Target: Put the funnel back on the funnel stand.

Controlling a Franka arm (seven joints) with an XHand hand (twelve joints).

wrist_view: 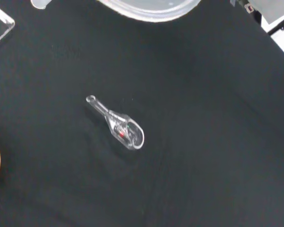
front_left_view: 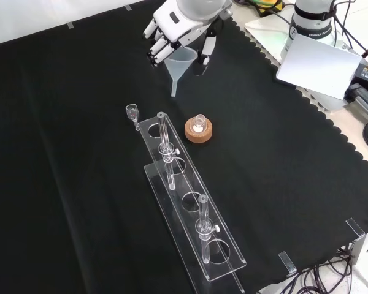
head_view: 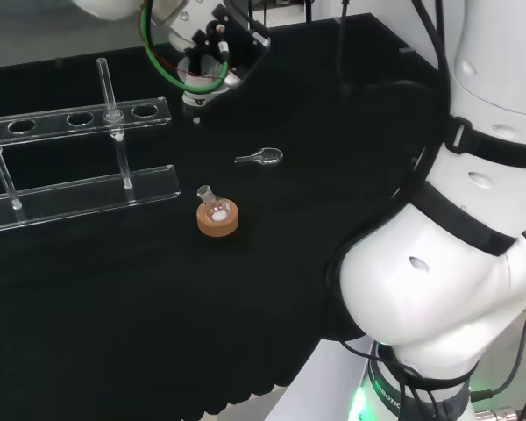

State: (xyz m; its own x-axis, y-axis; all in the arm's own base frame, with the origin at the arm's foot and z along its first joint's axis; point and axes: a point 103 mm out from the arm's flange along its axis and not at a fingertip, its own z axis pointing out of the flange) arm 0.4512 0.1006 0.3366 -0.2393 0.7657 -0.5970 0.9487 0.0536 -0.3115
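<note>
- Hand (front_left_view: 183, 24) is raised above the table (front_left_view: 61, 184) at the top of the front view, palm facing down, fingers (front_left_view: 158, 51) curled round the rim of the funnel (front_left_view: 181, 62).
- Funnel hangs upright in the fingers, wide mouth up, spout pointing down, clear of the cloth.
- In the head view the hand (head_view: 212, 54) sits at top centre, funnel tip (head_view: 195, 117) pointing down just beside the right end of the funnel stand (head_view: 79, 118).
- Funnel stand (front_left_view: 193, 202) is a clear two-tier rack with round holes and upright posts, running diagonally in the front view; the funnel is near its far end, not over a hole.
- Cork ring (front_left_view: 198, 129) with a small flask (front_left_view: 199, 120) on it stands just right of the stand in the front view.
- Small clear scoop (wrist_view: 117, 123) lies flat on the cloth, apart from the cork ring; seen under the hand in the wrist view.
</note>
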